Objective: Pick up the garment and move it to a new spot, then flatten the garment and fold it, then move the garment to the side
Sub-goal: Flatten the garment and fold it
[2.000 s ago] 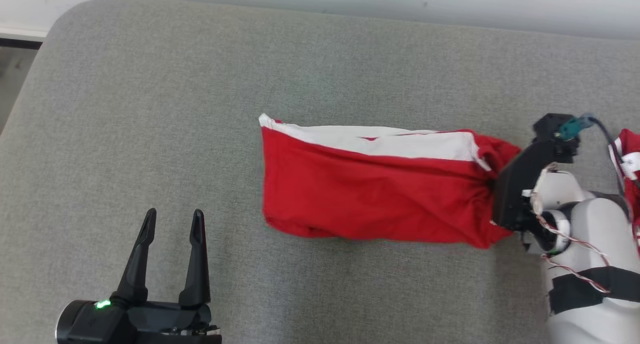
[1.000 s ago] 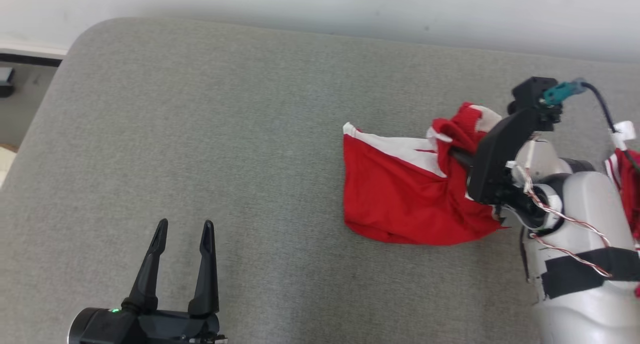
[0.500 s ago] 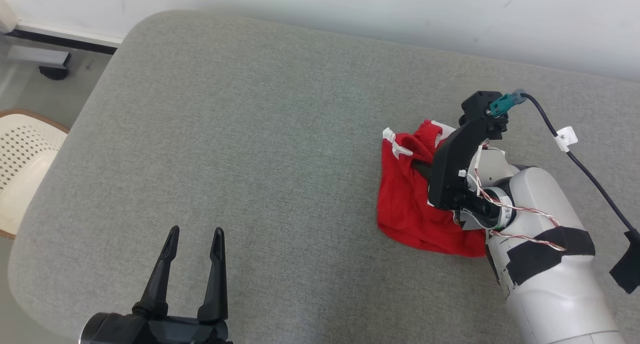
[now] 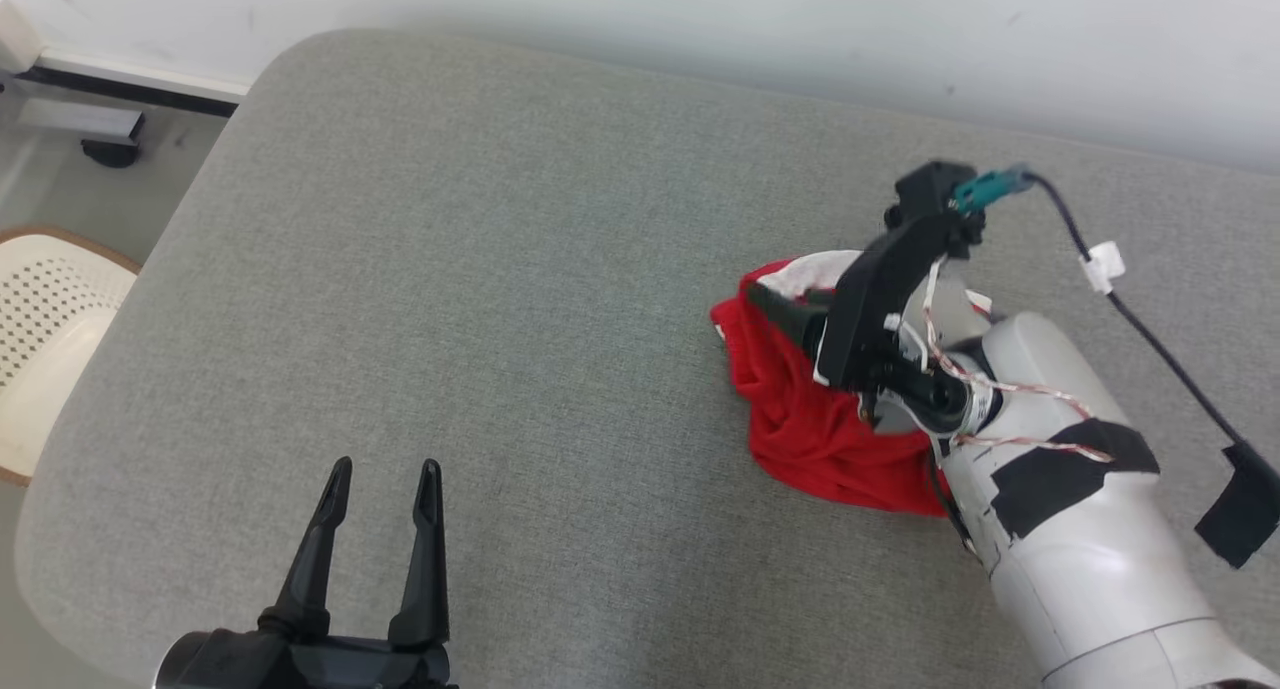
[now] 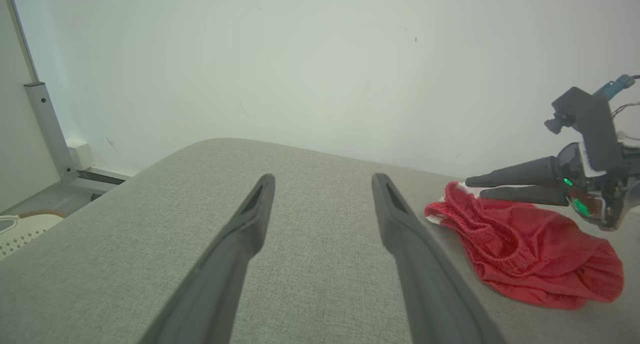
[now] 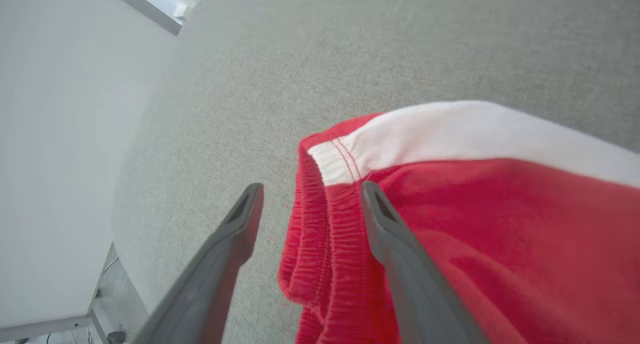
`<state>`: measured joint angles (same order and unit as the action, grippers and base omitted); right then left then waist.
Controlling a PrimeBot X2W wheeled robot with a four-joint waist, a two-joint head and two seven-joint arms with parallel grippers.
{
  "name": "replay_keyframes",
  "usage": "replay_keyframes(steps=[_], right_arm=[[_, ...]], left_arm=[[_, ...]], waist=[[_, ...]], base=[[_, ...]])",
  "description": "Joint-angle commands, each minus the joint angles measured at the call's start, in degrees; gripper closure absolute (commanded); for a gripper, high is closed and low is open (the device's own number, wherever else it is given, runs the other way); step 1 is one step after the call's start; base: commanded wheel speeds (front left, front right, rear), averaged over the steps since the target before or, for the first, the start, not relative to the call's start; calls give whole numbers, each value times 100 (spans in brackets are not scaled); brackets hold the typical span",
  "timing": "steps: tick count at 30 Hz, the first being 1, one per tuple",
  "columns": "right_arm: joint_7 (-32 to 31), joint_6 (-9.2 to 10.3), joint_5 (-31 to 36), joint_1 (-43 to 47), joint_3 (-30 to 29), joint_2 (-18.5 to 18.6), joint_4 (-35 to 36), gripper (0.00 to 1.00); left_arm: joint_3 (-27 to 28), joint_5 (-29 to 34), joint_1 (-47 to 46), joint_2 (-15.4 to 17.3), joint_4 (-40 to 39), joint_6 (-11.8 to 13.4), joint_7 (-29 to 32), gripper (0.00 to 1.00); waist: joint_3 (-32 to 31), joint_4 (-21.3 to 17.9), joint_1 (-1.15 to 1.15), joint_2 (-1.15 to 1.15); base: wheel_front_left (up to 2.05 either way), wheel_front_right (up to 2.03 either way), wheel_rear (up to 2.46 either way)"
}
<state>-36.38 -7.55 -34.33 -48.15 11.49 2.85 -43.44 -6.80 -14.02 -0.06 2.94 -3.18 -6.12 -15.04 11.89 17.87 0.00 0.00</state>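
The garment (image 4: 800, 419), red with a white side stripe, lies doubled over in a heap on the grey padded surface (image 4: 500, 269). My right gripper (image 4: 778, 311) hangs just over its top fold, jaws open. In the right wrist view the red elastic waistband (image 6: 312, 234) sits in the gap between the spread fingers of the right gripper (image 6: 311, 189), which do not pinch it. In the left wrist view the garment (image 5: 525, 244) rests under the right gripper (image 5: 475, 188). My left gripper (image 4: 380, 474) stands open and empty near the front edge, well left of the garment; its spread fingers (image 5: 250, 219) point across the surface.
A white wall (image 4: 700, 19) runs behind the padded surface. At the far left stands a pale perforated basket (image 4: 40, 319) on the floor. A dark cable (image 4: 1150, 319) with a black end piece trails from my right arm at the right.
The right gripper carried the garment's right end over to the left, doubling it up, then opened and let go. The head camera has turned meanwhile. The left gripper stays open.
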Motion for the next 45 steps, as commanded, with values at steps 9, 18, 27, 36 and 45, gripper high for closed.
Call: replay_keyframes(steps=[9,18,27,36,45], right_arm=[[490,13,1206,195,-722,119,680,0],[134,13,2547,1381,-1327,85,2130,0],[-14,13,2495,2126,-566,4,2943,0],[223,13,2522,1998,47,5,2265,85],[521,13,2377,1710,580,4,1530,100]], left_arm=[[178,114,194,-8,-115,-20,-16,0],[57,52,149,-8,-82,18,-16,0],[34,-23,114,-8,-55,43,-16,0],[-40,-101,36,-9,-21,44,-16,0],[-79,-159,16,-9,41,46,-16,0]], waist=[[-223,-329,0,0],[-304,-394,0,0],[-239,-360,0,0],[-122,-133,0,0],[-67,105,0,0]], base=[[0,0,0],[0,0,0],[0,0,0],[0,0,0],[0,0,0]])
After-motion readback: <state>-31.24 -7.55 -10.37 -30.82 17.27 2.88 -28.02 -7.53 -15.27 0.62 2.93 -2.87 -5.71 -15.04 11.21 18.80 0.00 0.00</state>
